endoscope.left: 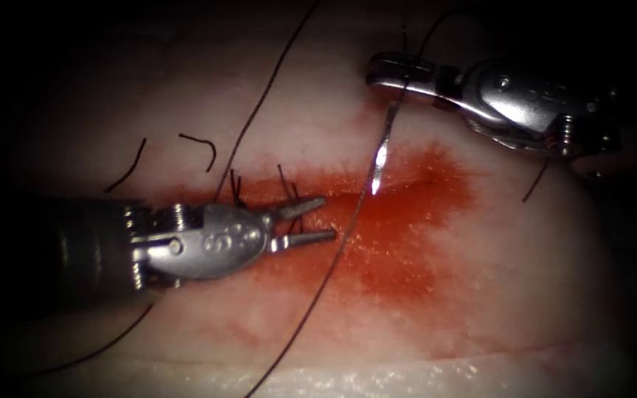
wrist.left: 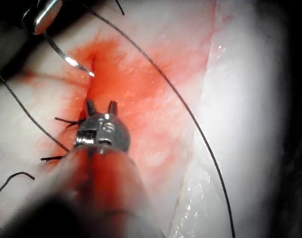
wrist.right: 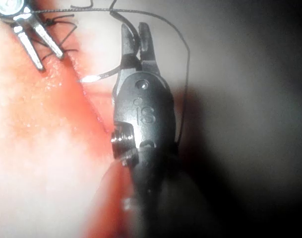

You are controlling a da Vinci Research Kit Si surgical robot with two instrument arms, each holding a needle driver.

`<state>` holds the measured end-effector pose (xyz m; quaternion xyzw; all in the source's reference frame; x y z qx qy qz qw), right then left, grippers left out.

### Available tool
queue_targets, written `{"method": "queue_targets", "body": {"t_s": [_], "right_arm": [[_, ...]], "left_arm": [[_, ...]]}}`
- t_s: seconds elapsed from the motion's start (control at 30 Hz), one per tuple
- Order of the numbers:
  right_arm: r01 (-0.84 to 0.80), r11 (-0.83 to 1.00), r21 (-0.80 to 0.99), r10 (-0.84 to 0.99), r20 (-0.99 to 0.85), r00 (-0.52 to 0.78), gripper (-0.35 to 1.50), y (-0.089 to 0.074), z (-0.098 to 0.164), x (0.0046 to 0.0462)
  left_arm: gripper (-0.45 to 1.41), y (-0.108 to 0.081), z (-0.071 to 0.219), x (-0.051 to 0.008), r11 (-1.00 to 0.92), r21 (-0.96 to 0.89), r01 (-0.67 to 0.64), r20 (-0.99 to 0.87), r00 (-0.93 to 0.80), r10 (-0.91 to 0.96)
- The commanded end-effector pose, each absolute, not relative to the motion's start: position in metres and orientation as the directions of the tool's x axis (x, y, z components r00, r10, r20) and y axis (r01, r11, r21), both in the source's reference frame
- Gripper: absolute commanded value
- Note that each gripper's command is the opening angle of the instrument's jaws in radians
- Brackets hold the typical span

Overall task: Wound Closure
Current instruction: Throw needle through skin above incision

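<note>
The pale tissue (endoscope.left: pixel 186 110) lies under your tools, dark around the edges, with a patch of red fluid (endoscope.left: pixel 399 243) spread across its middle where the cut (endoscope.left: pixel 348 193) runs left to right. Your right tool (endoscope.left: pixel 392 74) comes in from the upper right and its jaws are pressed together on the needle (endoscope.left: pixel 382 151), gripping it nearer its middle, well ahead of where the thread (endoscope.left: pixel 296 317) joins. From that grip the needle curves down toward the cut, and its bright tip hangs just above the red patch, not in the tissue. In the right wrist view the same tool (wrist.right: pixel 136 37) shows the needle (wrist.right: pixel 103 76) crossing its jaws, the tip pointing at the edge of the red area. Your left tool (endoscope.left: pixel 318 219) comes in from the left and lies over the cut with its jaws spread apart, holding nothing; the tips sit just left of the needle tip, apart from it. In the left wrist view its two tips (wrist.left: pixel 101 106) stand open over the red fluid, with the needle (wrist.left: pixel 71 60) a little beyond them. Behind the left tool's jaws, short dark stitch ends (endoscope.left: pixel 285 184) stick up from the cut. The thread runs from the needle down across the red patch to the near edge of the tissue, and another length arcs up past the left tool. Two cut ends of thread (endoscope.left: pixel 200 147) lie loose on the pale tissue to the upper left.
</note>
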<state>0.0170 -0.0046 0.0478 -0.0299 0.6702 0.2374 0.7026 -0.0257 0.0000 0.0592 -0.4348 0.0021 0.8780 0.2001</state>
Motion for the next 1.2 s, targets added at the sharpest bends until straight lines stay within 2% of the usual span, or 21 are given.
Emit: {"method": "queue_targets", "body": {"t_s": [0.03,0.43,0.9,1.2], "right_arm": [[-0.363,0.901,0.237,0.252,-0.968,-0.007,-0.35,-0.0045,0.0485,0.0182],[-0.294,0.956,-0.025,-0.014,-0.999,0.038,-0.35,-0.0045,0.0481,0.019],[-0.234,0.964,-0.129,-0.117,-0.991,0.064,-0.35,-0.0054,0.0482,0.0211],[-0.23,0.962,-0.145,-0.133,-0.989,0.066,-0.35,-0.0063,0.0486,0.0216]], "left_arm": [[0.03,-0.0002,0.0599,-0.0265,-0.922,-0.171,-0.348,-0.761,-0.548,0.348],[0.15,-0.0009,0.0609,-0.0277,-0.916,-0.202,-0.345,-0.718,-0.584,0.379],[0.32,-0.0025,0.063,-0.0265,-0.903,-0.253,-0.346,-0.665,-0.617,0.422],[0.34,-0.0028,0.0623,-0.0261,-0.901,-0.262,-0.347,-0.663,-0.614,0.429]]}}
